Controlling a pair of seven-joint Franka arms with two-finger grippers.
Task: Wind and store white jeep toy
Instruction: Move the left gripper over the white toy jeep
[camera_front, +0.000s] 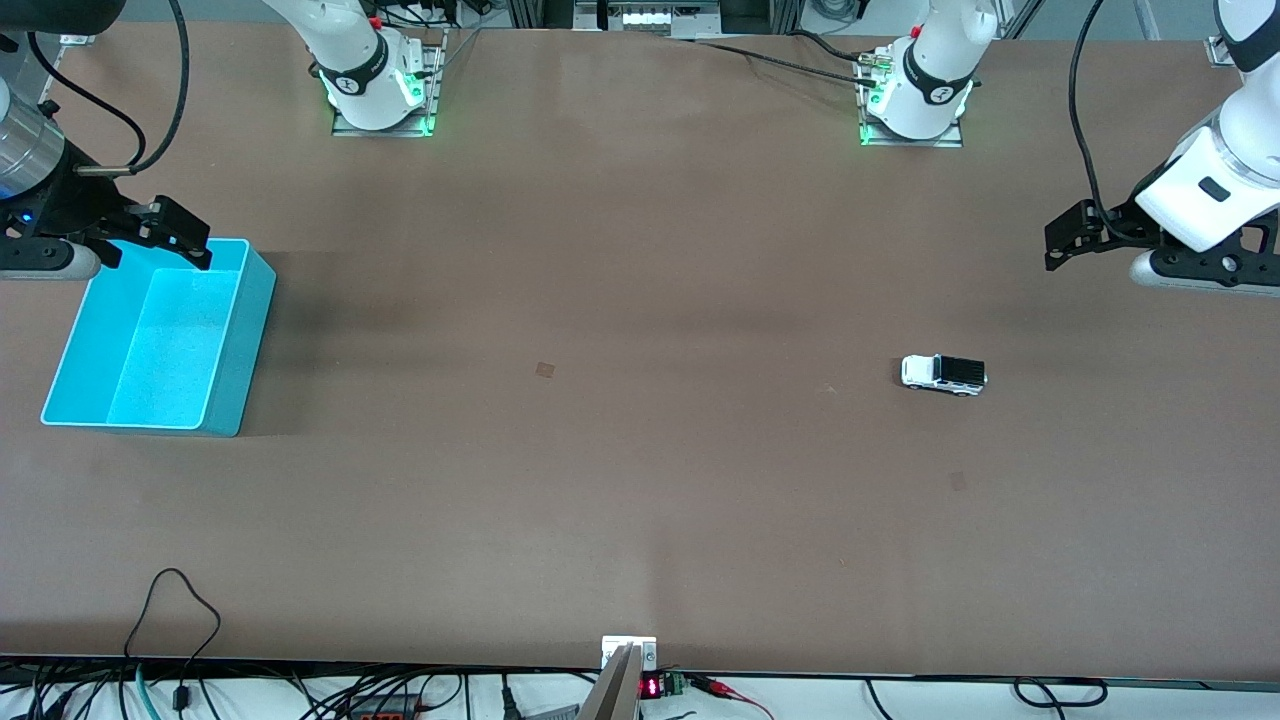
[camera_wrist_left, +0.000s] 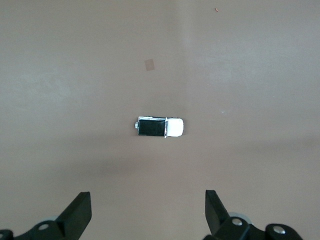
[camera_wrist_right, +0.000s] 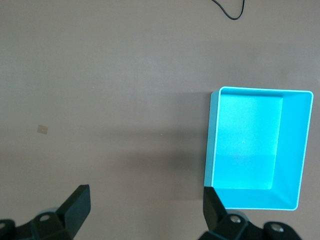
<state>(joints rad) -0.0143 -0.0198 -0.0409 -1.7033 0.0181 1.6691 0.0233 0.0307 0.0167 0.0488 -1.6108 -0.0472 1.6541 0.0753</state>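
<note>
The white jeep toy (camera_front: 943, 374) sits on its wheels on the brown table (camera_front: 640, 450), toward the left arm's end and well apart from everything else. Its long axis runs along the table's length: the white hood points toward the right arm's end, and the black roof lies toward the left arm's end. The left wrist view looks straight down on the white jeep toy (camera_wrist_left: 160, 127), showing the black roof panel and white hood clearly, but not the wheels; the front view shows its side and, faintly, dark wheels. A small nub at the roof end may be a winding part, though it is too small to be sure. The left gripper (camera_front: 1072, 240) hangs in the air over the table near that end, fingers spread wide and holding nothing; in its own wrist view only the two dark fingertips (camera_wrist_left: 80, 212) show, the rest cut off by the edge. At the right arm's end stands a cyan bin (camera_front: 245, 330), open-topped and rectangular. The right wrist view shows the cyan bin (camera_wrist_right: 295, 150) from above with a bare floor, which the front view shows only at a slant. The right gripper (camera_front: 165, 235) hangs over the bin's rim, fingers likewise spread and holding nothing, its arm partly cut off at the frame edge.
</note>
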